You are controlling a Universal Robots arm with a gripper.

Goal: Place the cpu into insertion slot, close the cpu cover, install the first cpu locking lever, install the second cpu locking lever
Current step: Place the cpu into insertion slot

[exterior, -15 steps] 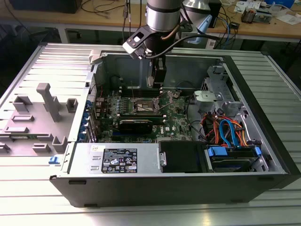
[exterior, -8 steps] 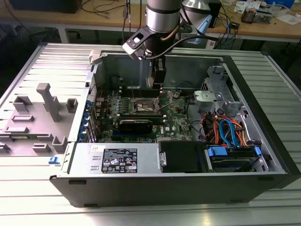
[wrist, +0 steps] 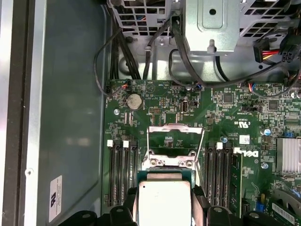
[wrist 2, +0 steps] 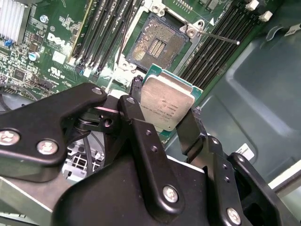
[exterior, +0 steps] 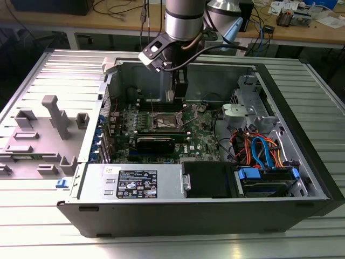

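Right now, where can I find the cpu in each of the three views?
Exterior view: too small to tell; look below the gripper.
Second wrist view: the cpu is clamped between black fingers, short of the insertion slot.
First wrist view: before the open cpu cover.
Shared landmark: black memory slots.

One cpu [wrist 2: 165, 107], one insertion slot [wrist 2: 157, 44], one cpu cover [wrist: 176, 127], one gripper [wrist 2: 165, 101] with two black fingers [wrist 2: 141, 123], one green board [wrist: 225, 117], two banks of black memory slots [wrist: 120, 174], one coin cell [wrist: 134, 100], one finned heatsink [wrist: 288, 155], one open computer case [exterior: 188, 216], one robot arm [exterior: 183, 19]
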